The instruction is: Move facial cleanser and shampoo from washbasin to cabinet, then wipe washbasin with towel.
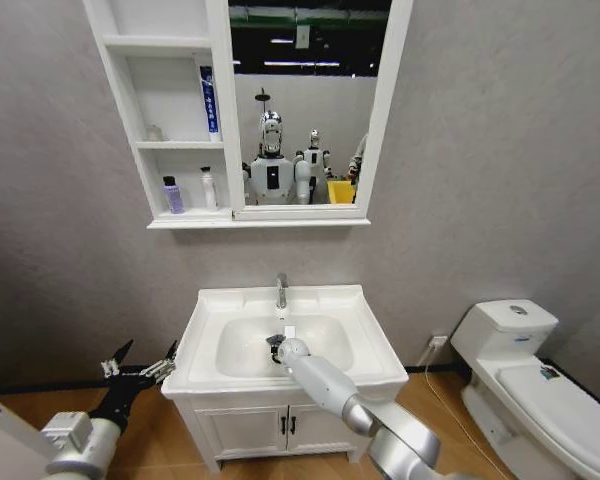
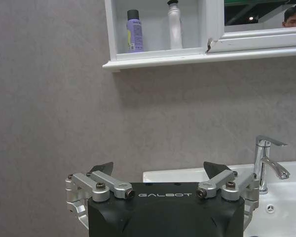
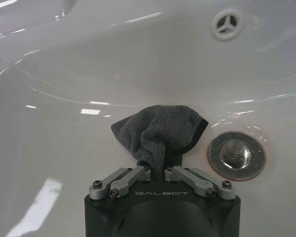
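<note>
The white washbasin [image 1: 365, 345] stands below the cabinet [image 1: 145, 100]. My right gripper [image 1: 277, 344] is down in the bowl, shut on the dark grey towel [image 3: 160, 132], which is bunched against the ceramic beside the orange-ringed drain [image 3: 236, 154]. My left gripper [image 1: 138, 367] hangs open and holds nothing, left of the basin's rim [image 2: 187, 175]. On the cabinet's lowest shelf stand a purple bottle [image 1: 172, 195] [image 2: 133, 30] with a black cap and a white bottle [image 1: 208, 188] [image 2: 174, 24]. Which is the facial cleanser and which the shampoo I cannot tell.
The chrome tap [image 1: 280, 291] [image 2: 266, 159] rises at the back of the basin. A blue and white tube [image 1: 209, 100] stands on the middle shelf. A white toilet [image 1: 525, 380] sits to the right, and the low vanity doors [image 1: 280, 425] are under the basin.
</note>
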Tool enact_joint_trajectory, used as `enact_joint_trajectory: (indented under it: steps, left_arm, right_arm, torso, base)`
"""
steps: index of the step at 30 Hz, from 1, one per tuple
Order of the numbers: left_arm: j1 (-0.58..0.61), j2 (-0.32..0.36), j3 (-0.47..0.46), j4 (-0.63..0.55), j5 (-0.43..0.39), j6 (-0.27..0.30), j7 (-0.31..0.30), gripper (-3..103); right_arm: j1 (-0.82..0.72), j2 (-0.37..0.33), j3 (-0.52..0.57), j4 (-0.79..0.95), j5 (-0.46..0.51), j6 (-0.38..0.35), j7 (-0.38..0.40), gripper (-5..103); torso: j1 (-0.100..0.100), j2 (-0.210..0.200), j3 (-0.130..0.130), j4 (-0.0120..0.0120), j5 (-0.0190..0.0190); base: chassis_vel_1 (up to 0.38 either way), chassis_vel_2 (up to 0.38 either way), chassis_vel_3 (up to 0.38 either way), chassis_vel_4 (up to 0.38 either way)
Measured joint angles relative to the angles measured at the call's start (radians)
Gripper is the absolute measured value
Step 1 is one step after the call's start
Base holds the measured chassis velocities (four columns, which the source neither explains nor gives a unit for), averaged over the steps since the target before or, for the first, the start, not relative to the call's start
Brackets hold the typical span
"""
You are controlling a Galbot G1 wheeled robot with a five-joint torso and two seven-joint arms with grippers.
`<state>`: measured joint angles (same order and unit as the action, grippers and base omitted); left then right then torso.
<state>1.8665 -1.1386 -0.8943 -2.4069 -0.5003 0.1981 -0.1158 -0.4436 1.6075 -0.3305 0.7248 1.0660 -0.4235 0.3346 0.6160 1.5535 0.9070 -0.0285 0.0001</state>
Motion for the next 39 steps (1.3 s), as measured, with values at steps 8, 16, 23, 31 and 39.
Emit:
enact_joint_trajectory:
  steps: [8,16,23,31,39]
  left_arm:
    - [0.000,0.000,0.000,0.000,0.000,0.000,0.000,100]
    - [0.000,0.000,0.000,0.000,0.000,0.000,0.000,100]
    - [0.000,0.000,0.000,0.000,0.000,0.000,0.000,100]
    - [0.000,0.000,0.000,0.000,0.000,0.000,0.000,100]
    - [0.000,0.000,0.000,0.000,0.000,0.000,0.000,100]
  right_arm:
    - [-0.037,0.006,0.023,0.083,0.049,-0.003,-0.015,7]
    - [-0.103,-0.125,0.137,0.294,-0.020,-0.069,0.177,7]
    - [-0.139,-0.268,0.203,0.457,-0.026,-0.090,0.231,7]
    - [-0.253,-0.455,0.288,0.758,-0.118,-0.074,0.245,7]
    - [-0.308,-0.608,0.402,0.702,-0.278,0.056,0.006,7]
  torso:
    - [0.000,0.000,0.000,0.0000,0.0001]
    - [0.000,0.000,0.000,-0.0011,-0.0001]
    - [0.000,0.000,0.000,-0.0009,0.0002]
    - [0.000,0.001,0.000,-0.0004,0.0002]
    - [0.000,0.001,0.000,-0.0012,0.0001]
  base:
    - [0.000,0.000,0.000,0.000]
    - [0.000,0.000,0.000,0.000]
    - [0.000,0.000,0.000,0.000]
    - [0.000,0.000,0.000,0.000]
    - [0.000,0.000,0.000,0.000]
